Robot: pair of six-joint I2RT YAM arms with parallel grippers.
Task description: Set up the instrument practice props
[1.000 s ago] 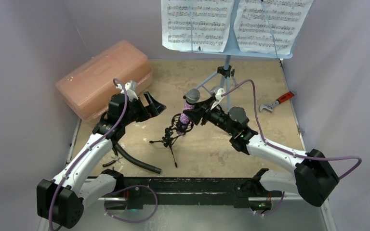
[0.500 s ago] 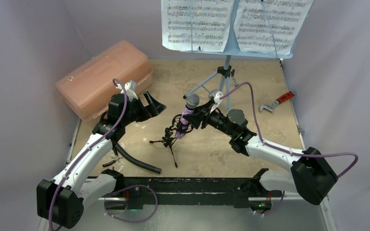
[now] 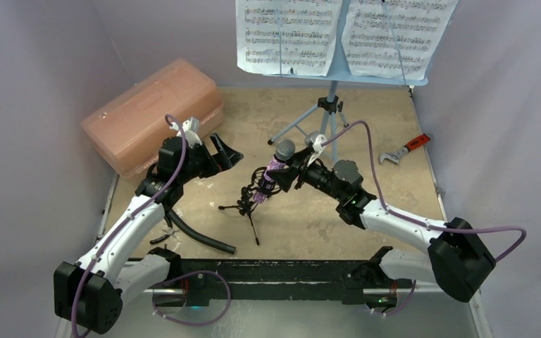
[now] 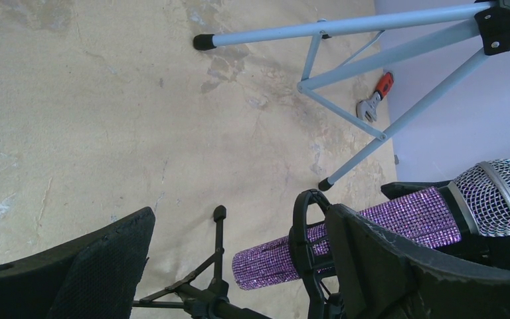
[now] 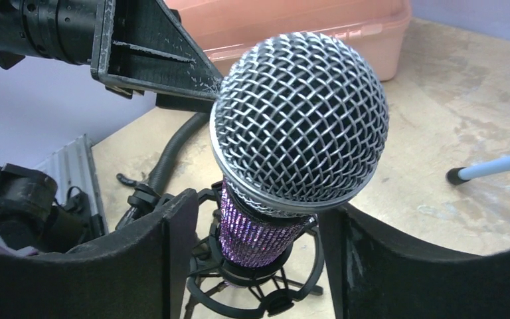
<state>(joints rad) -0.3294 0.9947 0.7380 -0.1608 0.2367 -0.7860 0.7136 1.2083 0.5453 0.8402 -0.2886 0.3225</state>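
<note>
The light blue music stand [image 3: 332, 74] stands on its tripod at the back, with two white sheet-music pages [image 3: 289, 35] on it. The glittery purple microphone [image 3: 275, 167] leans through the ring mount [image 3: 257, 177] of the small black tripod mic stand [image 3: 248, 203]. Its tail pokes out below the ring [image 4: 302, 226]. My right gripper [image 3: 287, 172] is open around the microphone body just under the mesh head [image 5: 299, 119]. My left gripper [image 3: 229, 151] is open and empty, left of the mic stand and apart from it; its wrist view shows the microphone [image 4: 398, 212].
A pink translucent box [image 3: 151, 113] lies at the back left behind my left arm. A black curved hose [image 3: 201, 236] lies on the floor at the front left. A red-handled wrench [image 3: 405, 149] lies at the right. Purple walls close in the sides.
My right gripper has moved the microphone down and to the left, deeper into the ring mount. The left arm has not moved.
</note>
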